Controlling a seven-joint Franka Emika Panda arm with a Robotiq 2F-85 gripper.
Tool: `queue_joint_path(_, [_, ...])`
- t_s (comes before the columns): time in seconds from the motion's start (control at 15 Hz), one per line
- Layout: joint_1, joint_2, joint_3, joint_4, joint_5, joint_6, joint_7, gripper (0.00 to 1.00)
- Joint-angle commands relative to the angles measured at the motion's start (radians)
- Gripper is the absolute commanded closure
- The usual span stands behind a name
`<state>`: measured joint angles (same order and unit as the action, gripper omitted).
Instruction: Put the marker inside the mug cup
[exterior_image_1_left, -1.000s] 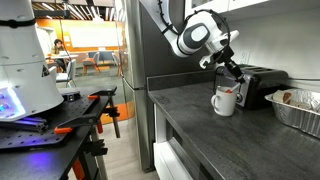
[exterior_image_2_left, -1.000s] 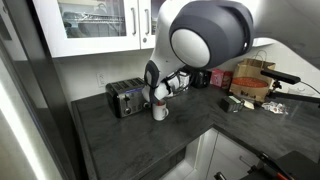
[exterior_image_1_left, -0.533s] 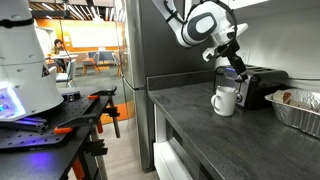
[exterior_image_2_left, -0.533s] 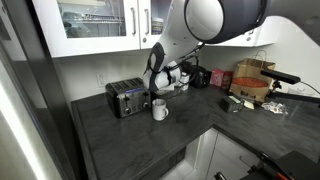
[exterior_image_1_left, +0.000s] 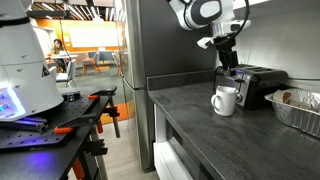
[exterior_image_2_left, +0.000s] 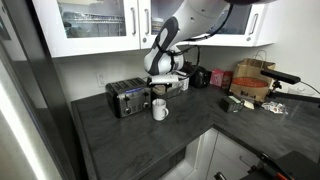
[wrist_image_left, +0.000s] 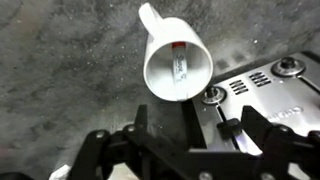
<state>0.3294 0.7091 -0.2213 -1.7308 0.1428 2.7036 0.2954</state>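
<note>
A white mug (wrist_image_left: 178, 62) stands on the dark counter (wrist_image_left: 70, 70) just in front of a black toaster (wrist_image_left: 262, 88). In the wrist view a marker (wrist_image_left: 181, 66) with a red tip lies inside the mug. My gripper (wrist_image_left: 195, 125) hangs above the mug and toaster, open, its two black fingers spread wide with nothing between them. Both exterior views show the mug (exterior_image_1_left: 225, 101) (exterior_image_2_left: 160, 110) with the gripper (exterior_image_1_left: 229, 57) (exterior_image_2_left: 165, 88) raised clear above it. The marker is hidden in those views.
The toaster (exterior_image_1_left: 262, 85) (exterior_image_2_left: 127, 98) sits right behind the mug. A foil tray (exterior_image_1_left: 300, 105) lies further along the counter. A brown paper bag and small packages stand at the far end. White wall cabinets (exterior_image_2_left: 95, 25) hang above. The counter's front edge (exterior_image_1_left: 175, 125) drops off.
The gripper has opened and risen from the mug's rim to well above it. The marker it held stays in the mug.
</note>
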Motion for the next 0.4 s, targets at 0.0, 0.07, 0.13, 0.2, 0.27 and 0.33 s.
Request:
queue_joint_path(0.0, [-0.13, -0.07, 0.123, -0.017, -0.034, -0.213, -0.087, 0.0])
queue_joint_path(0.07, [-0.152, -0.072, 0.139, -0.005, -0.041, -0.287, -0.101, 0.0])
queue_joint_path(0.13, [-0.179, -0.074, 0.161, 0.004, -0.044, -0.351, -0.135, 0.0])
queue_joint_path(0.2, [-0.203, -0.074, 0.183, 0.011, -0.043, -0.406, -0.173, 0.0])
queue_joint_path(0.27, [-0.222, -0.075, 0.2, 0.013, -0.038, -0.429, -0.204, 0.0])
queue_joint_path(0.33, [-0.234, -0.075, 0.211, 0.012, -0.038, -0.435, -0.23, 0.0])
